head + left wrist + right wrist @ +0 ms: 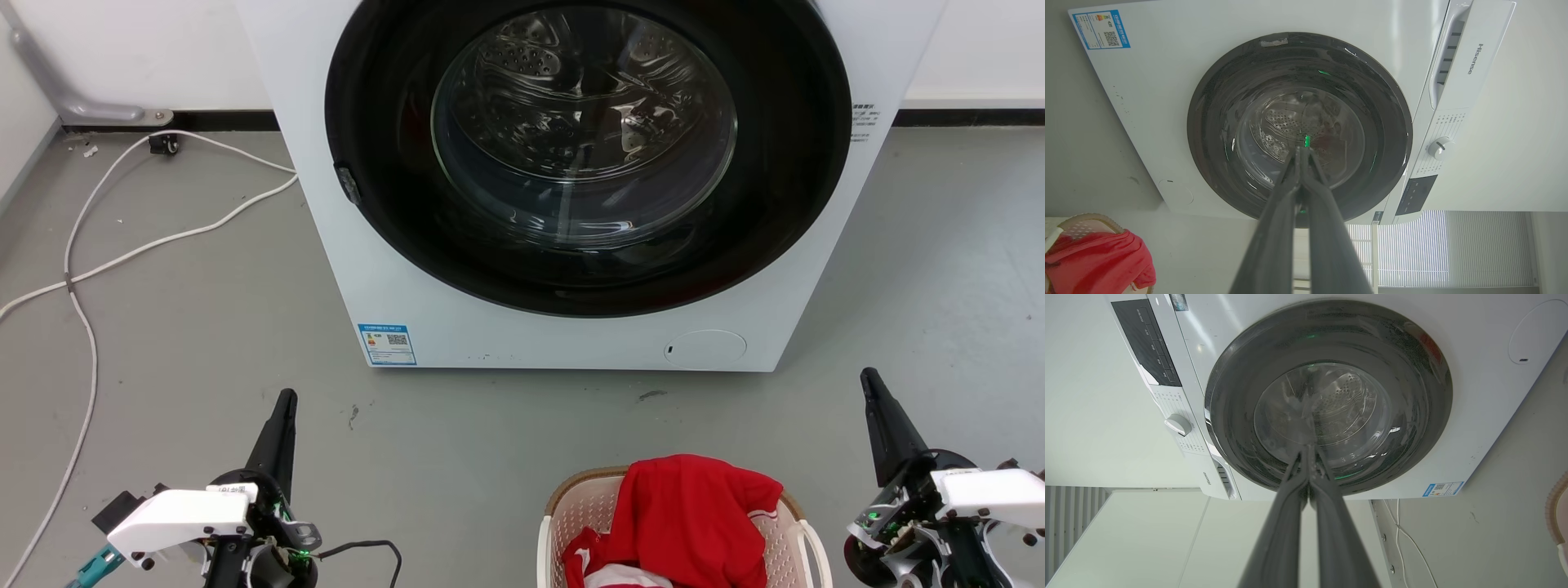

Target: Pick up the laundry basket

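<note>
Left pincer [285, 402] narrow, tips pressed together, nothing held. Its long, dark, tapered fingers lean slightly inward, and the arm sits well above the grey floor [204, 343]. Right pincer [870, 380] same: tips touching, empty, leaning inward. Laundry basket [563, 523] on the floor between them, nearer the right one, before the washing machine [392, 269] — oval, pale pink-beige perforated plastic, brown woven-look rim, white handle [812, 547]. Crumpled red garment [694, 506] heaped inside, draping over the rim. Machine glossy white — round dark door, glass porthole, perforated steel drum.
</note>
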Robot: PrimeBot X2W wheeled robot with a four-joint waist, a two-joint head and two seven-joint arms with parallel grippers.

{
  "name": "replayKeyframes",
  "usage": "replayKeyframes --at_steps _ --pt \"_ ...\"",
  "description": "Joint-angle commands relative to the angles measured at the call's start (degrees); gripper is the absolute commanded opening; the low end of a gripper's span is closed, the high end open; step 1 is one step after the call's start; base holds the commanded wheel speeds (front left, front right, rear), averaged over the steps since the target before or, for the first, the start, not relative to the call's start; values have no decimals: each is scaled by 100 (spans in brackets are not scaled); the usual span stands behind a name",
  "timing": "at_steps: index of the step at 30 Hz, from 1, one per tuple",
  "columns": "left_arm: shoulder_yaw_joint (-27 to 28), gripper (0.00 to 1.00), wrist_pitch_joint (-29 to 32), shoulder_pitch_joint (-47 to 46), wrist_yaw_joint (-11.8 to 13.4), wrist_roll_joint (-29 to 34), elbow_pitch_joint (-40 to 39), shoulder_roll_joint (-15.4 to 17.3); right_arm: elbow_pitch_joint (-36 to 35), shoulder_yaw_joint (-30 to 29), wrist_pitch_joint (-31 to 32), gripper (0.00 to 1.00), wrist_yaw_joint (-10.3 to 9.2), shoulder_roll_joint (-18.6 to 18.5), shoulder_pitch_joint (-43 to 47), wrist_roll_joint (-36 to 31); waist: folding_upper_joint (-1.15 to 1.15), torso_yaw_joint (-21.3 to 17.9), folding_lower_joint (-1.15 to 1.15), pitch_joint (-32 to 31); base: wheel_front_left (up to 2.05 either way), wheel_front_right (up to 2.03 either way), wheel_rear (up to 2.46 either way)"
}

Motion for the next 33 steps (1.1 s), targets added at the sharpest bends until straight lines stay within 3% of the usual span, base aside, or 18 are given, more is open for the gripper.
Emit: replayKeyframes --at_steps 1,13,14,21,33 --pt "26 0 16 -55 -27 6 3 -4 4 7 6 0 -2 -19 -65 23 0 0 0 0 0 0 0" --pt "28 0 20 -55 -27 9 3 -6 4 7 5 0 -2 -19 -65 23 0 0 0 0 0 0 0" --pt "-1 100 -2 8 2 0 17 -2 14 1 -1 100 0 2 9 -1 0 0 0 0 0 0 0" --pt "-62 100 -156 118 8 205 -11 -16 36 8 -149 100 -1 11 142 -217 0 -1 0 4 0 0 0" --pt "-194 100 -484 171 129 1662 -463 -14 -508 63 -480 100 -1 7 289 -1937 0 -4 0 18 0 0 0"
